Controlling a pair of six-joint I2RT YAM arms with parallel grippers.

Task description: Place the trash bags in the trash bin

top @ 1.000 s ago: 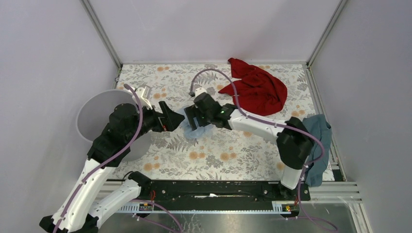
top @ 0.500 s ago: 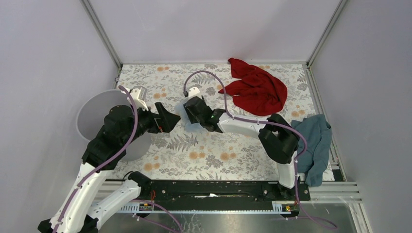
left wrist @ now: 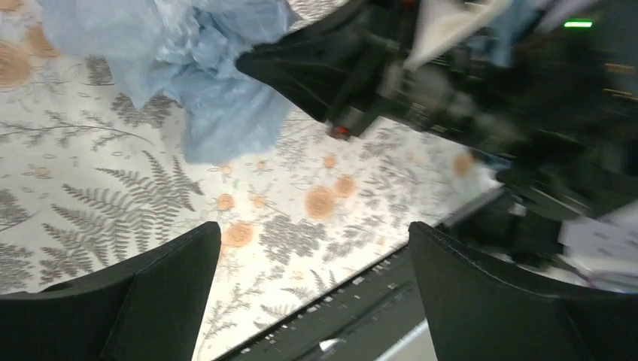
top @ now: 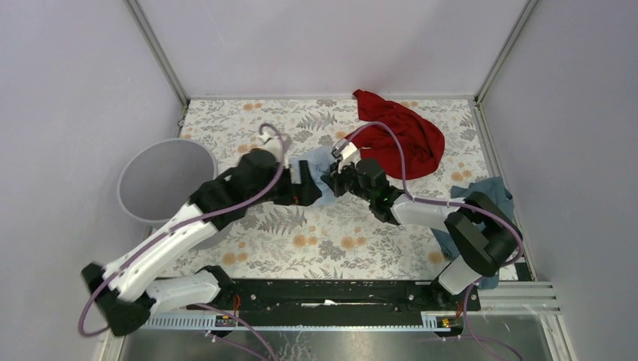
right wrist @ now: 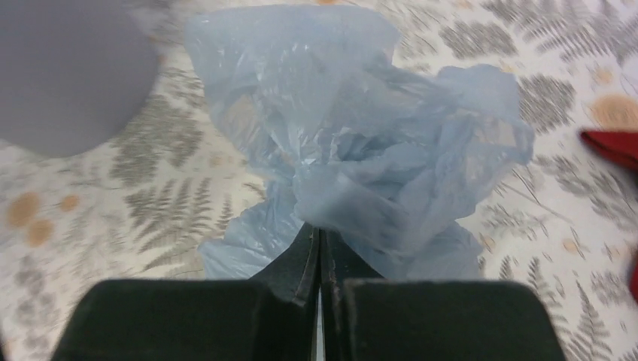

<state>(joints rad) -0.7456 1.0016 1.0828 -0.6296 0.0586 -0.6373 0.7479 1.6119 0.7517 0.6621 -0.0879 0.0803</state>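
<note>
Right gripper point(right wrist: 317, 233) pinched on the trash bag point(right wrist: 353, 143)
Its jaws meet on the crumpled pale-blue plastic. The grey trash bin point(right wrist: 68, 75) shows up-left of the bag, and a red cloth point(right wrist: 613, 147) lies at its right.

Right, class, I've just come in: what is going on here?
The right end effector is shut on the crumpled pale-blue bag. The left end effector is open just beside it, holding nothing. The grey bin stands off to the left, and the bag is not yet in it. A red cloth lies at the back, untouched.
</note>
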